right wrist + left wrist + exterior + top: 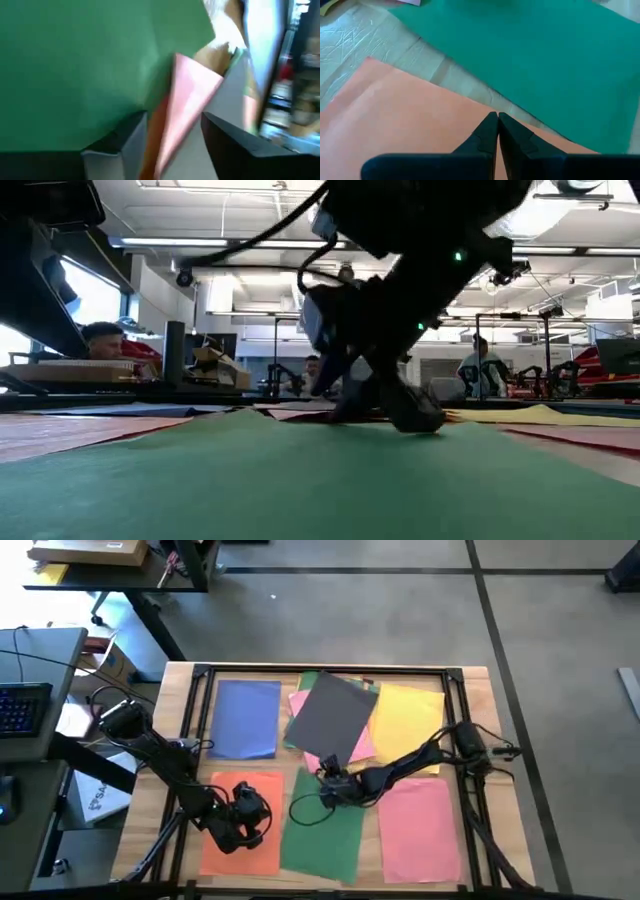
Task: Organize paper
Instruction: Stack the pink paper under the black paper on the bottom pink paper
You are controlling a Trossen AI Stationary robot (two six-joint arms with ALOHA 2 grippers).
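Pink paper (187, 107) curls up between the spread fingers of the right gripper (330, 780), a thin corner lifted off the table while the rest of the pink sheet (330, 752) lies tucked under the dark grey sheet (333, 715) in the loose pile at the middle of the wooden table (500, 730). The wrist view shows the jaws standing apart on either side of that raised corner, not yet closed on it. Around the pile the colours already lie apart: a blue sheet (245, 718) at the far left, a yellow sheet (410, 720) at the far right with its edge under the grey, an orange sheet (245, 840) near left, a green sheet (322, 830) near the middle with another green edge (307, 680) peeking out behind the grey, and a second pink sheet (420, 825) near right. Such sheets are very light, limp and smooth, so they probably slide over one another and buckle rather than lift flat; a lifted corner or free edge looks like the best place to pinch, since a flat face gives the fingers nothing to bite on, and a hard tug could crease or tear it or drag the grey sheet along. The left gripper (497, 132) rests low over the orange sheet with its fingers pressed together, holding nothing, beside the gap of bare wood between orange and green.
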